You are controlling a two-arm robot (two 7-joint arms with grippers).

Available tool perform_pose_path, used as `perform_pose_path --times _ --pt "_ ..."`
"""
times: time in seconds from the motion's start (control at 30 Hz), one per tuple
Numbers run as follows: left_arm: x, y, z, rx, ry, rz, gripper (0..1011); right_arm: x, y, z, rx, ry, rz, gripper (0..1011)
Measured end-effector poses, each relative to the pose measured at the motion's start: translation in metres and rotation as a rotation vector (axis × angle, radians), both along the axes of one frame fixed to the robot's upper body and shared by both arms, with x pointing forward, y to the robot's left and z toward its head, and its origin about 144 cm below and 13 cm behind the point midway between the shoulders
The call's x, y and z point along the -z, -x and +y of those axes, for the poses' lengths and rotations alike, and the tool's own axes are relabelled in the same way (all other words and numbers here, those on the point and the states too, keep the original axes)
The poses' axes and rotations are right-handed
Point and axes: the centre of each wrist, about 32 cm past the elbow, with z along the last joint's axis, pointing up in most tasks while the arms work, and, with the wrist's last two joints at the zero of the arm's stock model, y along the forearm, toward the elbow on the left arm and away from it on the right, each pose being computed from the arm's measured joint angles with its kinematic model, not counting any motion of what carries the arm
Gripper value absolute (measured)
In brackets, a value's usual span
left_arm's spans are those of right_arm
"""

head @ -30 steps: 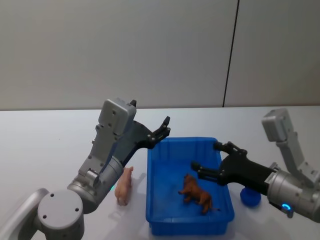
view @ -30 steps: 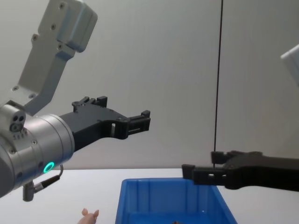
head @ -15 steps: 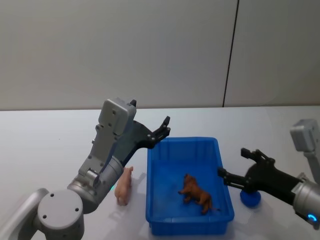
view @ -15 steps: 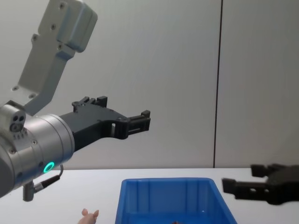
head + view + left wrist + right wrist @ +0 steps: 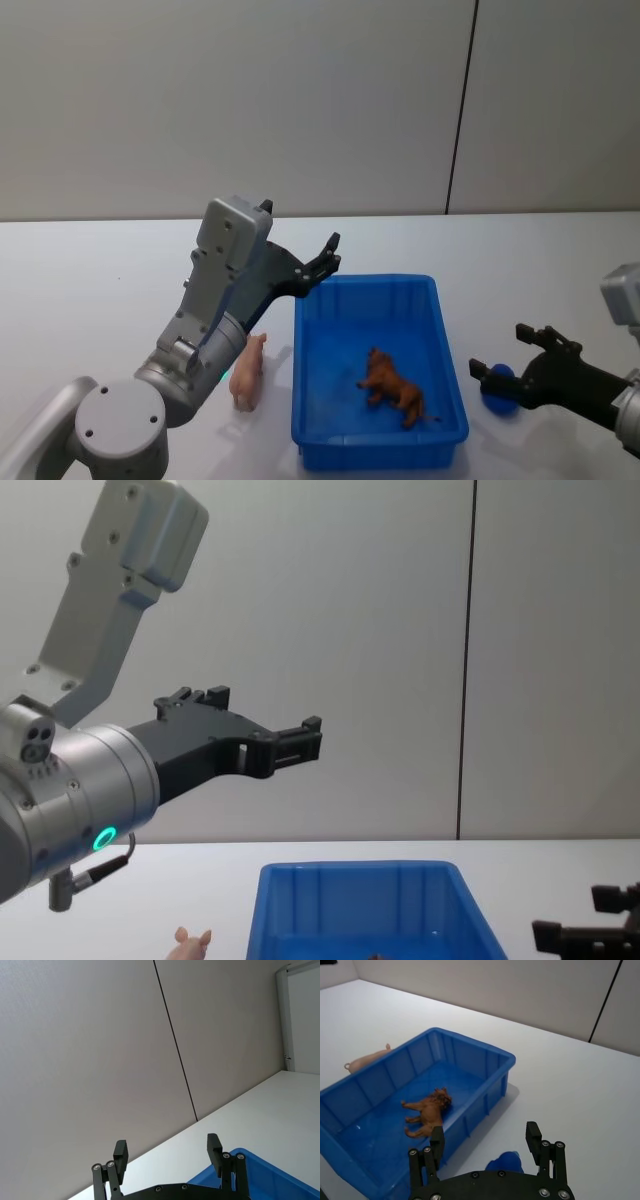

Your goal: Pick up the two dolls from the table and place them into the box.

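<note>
A peach-pink pig doll point(image 5: 247, 372) lies on the white table point(image 5: 100, 270) just left of the blue box point(image 5: 365, 283). A brown animal doll point(image 5: 393, 387) lies inside the box, also clear in the right wrist view point(image 5: 427, 1110) near the pig point(image 5: 367, 1060). My left gripper point(image 5: 325, 260) hangs open and empty in the air over the box's far left corner, with its fingers wide apart in its wrist view point(image 5: 167, 1150). My right gripper point(image 5: 500, 352) is open and empty, low over the table to the right of the box point(image 5: 470, 1042).
A small round blue object point(image 5: 500, 390) sits on the table right of the box, just under my right gripper point(image 5: 485, 1140). A grey wall stands behind the table. Bare tabletop stretches left of the pig and beyond the box.
My right gripper has drawn back to the right, from over the box's inside to beyond its right wall, staying open. The left arm and both dolls have not moved.
</note>
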Motion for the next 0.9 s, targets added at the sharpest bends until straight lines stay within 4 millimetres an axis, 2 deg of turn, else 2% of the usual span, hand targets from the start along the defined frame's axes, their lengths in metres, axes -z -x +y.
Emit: perform_pose_path --times 0.23,0.9 --pt "0.000 0.000 0.000 0.000 0.000 0.000 1001 0.008 -0.006 -0.005 0.008 0.023 0.025 1001" --pt "0.000 0.000 0.000 0.000 0.000 0.000 1001 0.028 -0.023 -0.001 -0.019 0.064 0.088 1001"
